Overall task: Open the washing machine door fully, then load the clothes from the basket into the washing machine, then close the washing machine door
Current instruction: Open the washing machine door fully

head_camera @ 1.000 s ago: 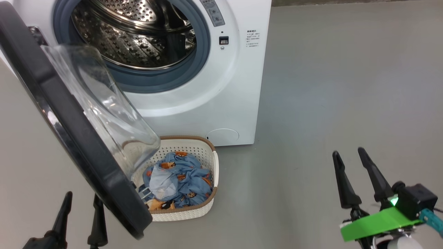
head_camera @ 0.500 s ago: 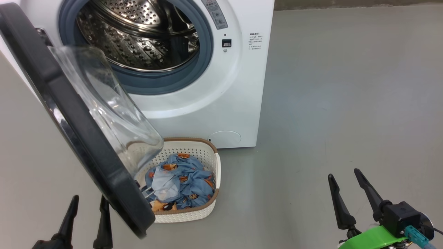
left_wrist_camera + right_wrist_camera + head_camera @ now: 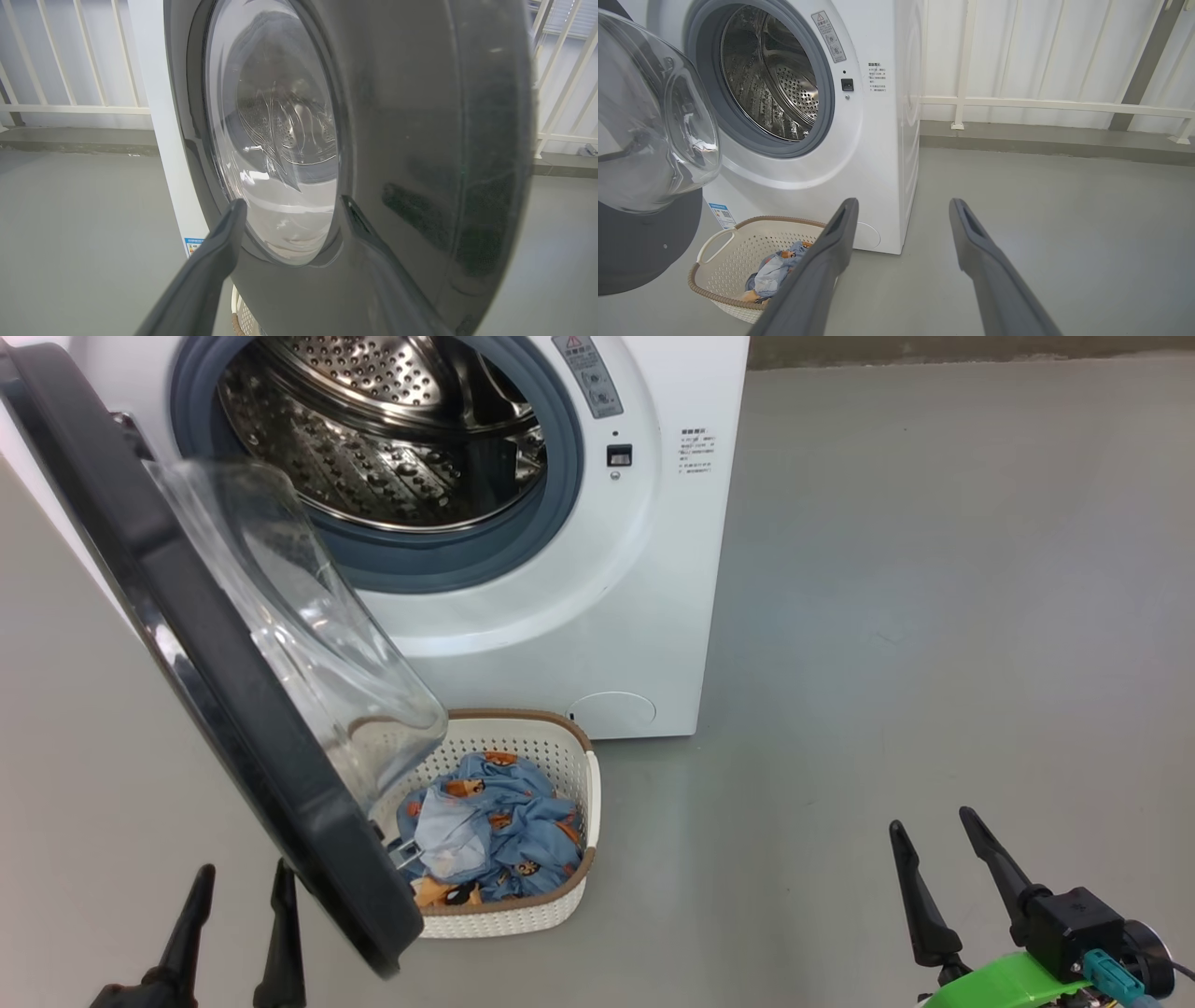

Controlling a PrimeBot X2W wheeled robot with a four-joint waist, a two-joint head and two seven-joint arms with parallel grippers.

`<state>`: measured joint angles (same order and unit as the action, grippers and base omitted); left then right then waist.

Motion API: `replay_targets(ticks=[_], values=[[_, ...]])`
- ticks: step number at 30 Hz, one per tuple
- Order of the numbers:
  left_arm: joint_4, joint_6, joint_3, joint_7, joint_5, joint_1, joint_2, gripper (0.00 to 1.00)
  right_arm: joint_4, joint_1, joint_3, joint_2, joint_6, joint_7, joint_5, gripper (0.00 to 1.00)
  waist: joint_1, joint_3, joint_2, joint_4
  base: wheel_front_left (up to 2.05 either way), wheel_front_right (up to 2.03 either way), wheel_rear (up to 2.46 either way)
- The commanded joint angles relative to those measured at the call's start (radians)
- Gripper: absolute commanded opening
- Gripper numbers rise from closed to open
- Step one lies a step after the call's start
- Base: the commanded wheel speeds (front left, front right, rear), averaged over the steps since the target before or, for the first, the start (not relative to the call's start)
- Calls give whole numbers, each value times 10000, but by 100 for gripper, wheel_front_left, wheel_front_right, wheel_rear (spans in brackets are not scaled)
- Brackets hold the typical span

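Observation:
The white washing machine (image 3: 597,616) stands at the top left, its steel drum (image 3: 373,439) showing bare. Its door (image 3: 215,663), black-rimmed with a bulging glass bowl, hangs swung out toward me on the left. Below the opening, the cream basket (image 3: 551,910) sits on the floor holding the blue bear-print clothes (image 3: 495,826). My left gripper (image 3: 241,879) is open at the lower left, just outside the door's black face (image 3: 420,140), with nothing between its fingers. At the lower right my right gripper (image 3: 934,821) is open and empty, well right of the basket (image 3: 733,261).
Grey floor (image 3: 934,616) spreads to the right of the washer. A white railing (image 3: 1041,105) and a low kerb run behind the machine. The door's lower edge overhangs the basket's left side.
The head view has shifted, so the washer and basket sit a little lower and further right. The right gripper shows lower in the view. Both grippers stay open.

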<state>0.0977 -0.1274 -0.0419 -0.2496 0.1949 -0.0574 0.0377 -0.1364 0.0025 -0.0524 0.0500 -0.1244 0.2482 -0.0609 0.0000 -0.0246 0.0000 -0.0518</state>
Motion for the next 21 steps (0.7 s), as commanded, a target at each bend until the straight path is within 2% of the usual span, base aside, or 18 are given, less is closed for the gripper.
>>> replay_targets(ticks=[1, 6, 7, 8, 16, 21], values=[[-189, 43, -313, -122, -125, 157, 126, 100, 195, -140, 170, 12, -63, 43, 90, 100, 0, 14, 0, -3, 0, 0, 0], [-149, 42, -323, -122, -108, 145, 126, 100, 163, -134, 142, 7, -63, 39, 86, 100, 0, 39, 0, -16, 0, 0, 0], [-118, 45, -332, -122, -43, 139, 126, 97, 167, -140, 141, 6, -63, 40, 77, 100, 0, 37, 0, -16, 0, 0, 0], [-108, 53, -347, -122, 4, 142, 126, 0, 168, -144, 143, 6, -63, 41, 68, 100, 0, 42, 0, -13, 0, 0, 0], [-322, 39, -432, -122, -22, 196, 126, 0, 165, -133, 125, 4, -63, 57, 1, 100, 0, 71, 0, -45, 0, 0, 0], [-1616, 28, -776, -122, -24, 460, 126, 0, 162, -131, 136, 4, -63, 71, -32, 100, 0, 77, 0, -58, 0, 0, 0]])
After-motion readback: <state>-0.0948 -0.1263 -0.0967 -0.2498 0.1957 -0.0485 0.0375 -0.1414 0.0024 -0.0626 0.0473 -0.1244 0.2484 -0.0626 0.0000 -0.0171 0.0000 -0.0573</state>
